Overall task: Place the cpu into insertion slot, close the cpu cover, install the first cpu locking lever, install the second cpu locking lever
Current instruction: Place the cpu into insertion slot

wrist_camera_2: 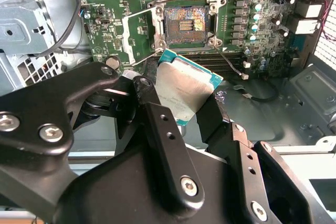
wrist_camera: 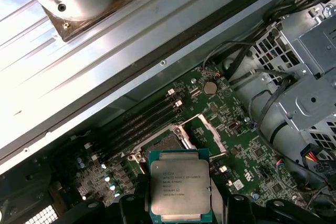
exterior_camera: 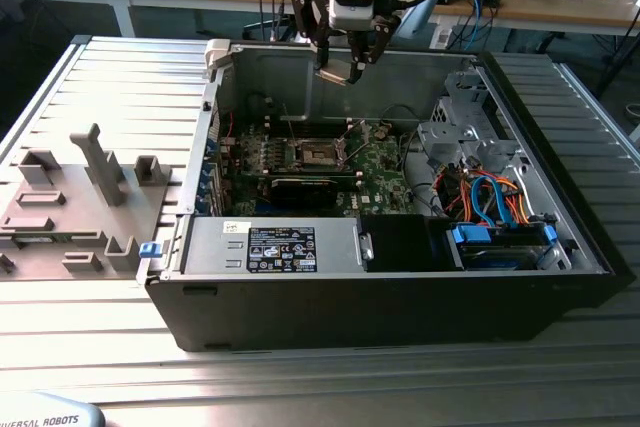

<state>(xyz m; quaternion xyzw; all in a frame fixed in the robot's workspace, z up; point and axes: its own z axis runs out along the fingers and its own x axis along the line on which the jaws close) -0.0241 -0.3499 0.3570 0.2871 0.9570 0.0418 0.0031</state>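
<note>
While the open computer case [exterior_camera: 400, 297] lies on its side on the ribbed metal table [exterior_camera: 120, 77], taking up the centre and lower right of the exterior view, the green motherboard [exterior_camera: 385, 172] on its floor is exposed. The gripper [exterior_camera: 345, 65] hangs at the upper centre of that view, above the case's far wall and well clear of the board. Its two black fingers [wrist_camera_2: 144, 93] are pinched on opposite edges of the cpu [wrist_camera_2: 186, 90], whose dull metal top faces the first wrist view. On the board the cpu cover [wrist_camera_2: 126, 35] stands swung open just beside the socket, leaving the insertion slot [wrist_camera_2: 188, 20] bare with its contact field showing. One thin wire locking lever [wrist_camera_2: 229, 60] lies released along the socket's side. The governing relation: in the exterior view the insertion slot [exterior_camera: 318, 152] sits directly down the frame from the gripper, slightly toward the exterior view's left, with open air between chip and socket. The chip appears tilted rather than flat to the board. In the first wrist view the cpu [wrist_camera: 180, 184] has edges that look turned relative to the socket's rim, so neither height nor alignment is judged settled. The placing step is assessed as under way, not complete.
</note>
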